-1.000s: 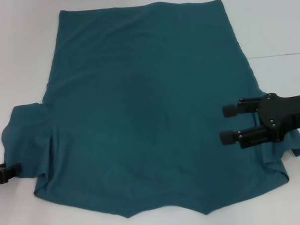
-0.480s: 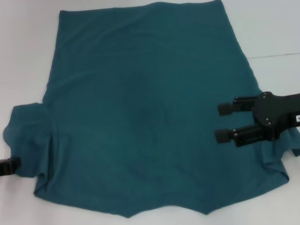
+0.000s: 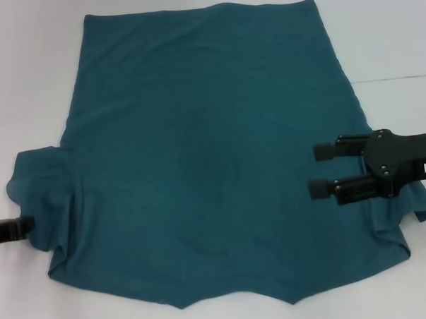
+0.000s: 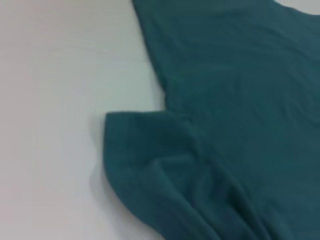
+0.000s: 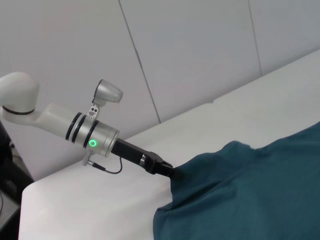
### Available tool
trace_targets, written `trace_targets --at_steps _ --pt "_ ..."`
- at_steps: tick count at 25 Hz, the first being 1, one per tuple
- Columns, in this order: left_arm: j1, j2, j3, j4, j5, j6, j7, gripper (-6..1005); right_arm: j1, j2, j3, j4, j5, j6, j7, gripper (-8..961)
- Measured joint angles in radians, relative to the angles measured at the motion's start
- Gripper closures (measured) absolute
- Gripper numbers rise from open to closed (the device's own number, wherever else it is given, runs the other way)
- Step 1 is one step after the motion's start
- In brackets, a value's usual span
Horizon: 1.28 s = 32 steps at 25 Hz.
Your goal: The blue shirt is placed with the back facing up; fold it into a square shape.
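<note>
A: Shirt [image 3: 213, 159] spread plain-side up on the table [image 3: 26, 83], unfolded. Changes?

B: Left gripper [image 3: 21, 228] has crept in to the left sleeve's edge; the sleeve looks more bunched now. Right gripper [image 3: 323, 170] slid inward, then back a bit, hovering over the right side, fingers apart, holding nothing.

A: Left pinched?

B: Yes, on the sleeve. Looks like a sleeve fold is about to start; nothing folded yet.

A: Views?

B: Right wrist view shows the left arm [image 5: 95, 137] with its tip at the sleeve; head view crops that.
</note>
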Motion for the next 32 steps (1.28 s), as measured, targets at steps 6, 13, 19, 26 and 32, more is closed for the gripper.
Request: trace_targets --at_steps 6,13,19,26,32 --pt "-0.009 -0.001 0.043 0.081 0.000 0.052 -0.079 980 -0.016 0.006 0.026 0.000 0.018 -0.006 -0.008 11" --pt "-0.030 0.000 0.127 0.213 0.000 0.117 -0.182 976 -0.050 0.010 0.025 0.001 0.090 -0.024 -0.008 12" --pt "-0.087 -0.002 0.203 0.233 0.000 0.141 -0.214 972 -0.054 0.012 0.027 0.003 0.102 -0.032 -0.009 12" --pt "-0.174 -0.003 0.399 0.165 0.001 0.059 -0.264 967 -0.054 0.017 0.027 0.006 0.102 -0.029 -0.021 12" --pt "-0.209 -0.004 0.537 0.086 0.013 -0.019 -0.268 963 -0.055 0.019 0.026 0.009 0.102 -0.023 -0.030 11"
